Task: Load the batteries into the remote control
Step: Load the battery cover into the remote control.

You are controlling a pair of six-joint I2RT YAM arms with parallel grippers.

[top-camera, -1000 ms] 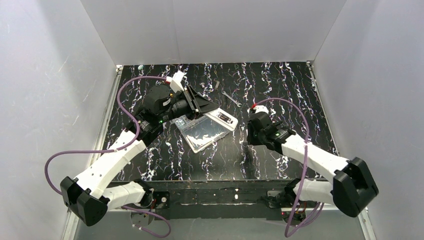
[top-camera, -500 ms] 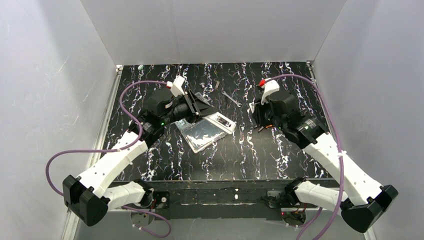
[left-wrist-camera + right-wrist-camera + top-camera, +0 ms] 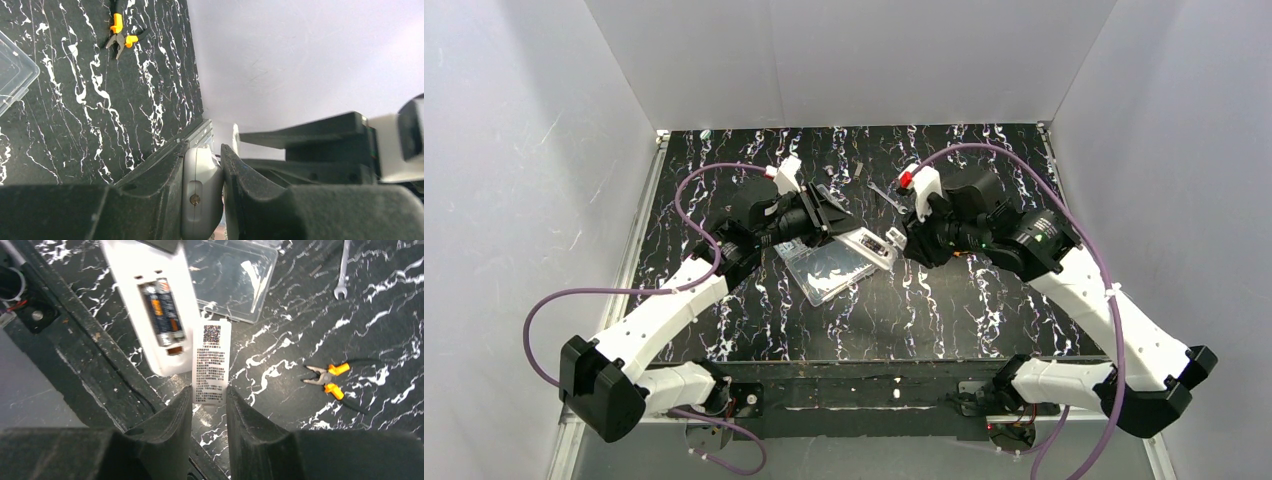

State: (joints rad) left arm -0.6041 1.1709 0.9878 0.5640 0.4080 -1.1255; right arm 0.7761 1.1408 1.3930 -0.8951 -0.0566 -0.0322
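Both batteries (image 3: 162, 310) look seated in the remote control (image 3: 145, 347), which my left tool (image 3: 202, 175) grips over the clear box (image 3: 235, 270). Right tool (image 3: 209, 400) pinches the labelled cover (image 3: 212, 362), so next it needs lining up and sliding on.

Remote control (image 3: 125, 290), clear box (image 3: 829, 268), pliers (image 3: 324, 381) and wrench (image 3: 344, 270) crowding mid-table; bare tabletop (image 3: 904, 325) along near edge.

Remote control (image 3: 170, 360) top end cut off by frame edge.
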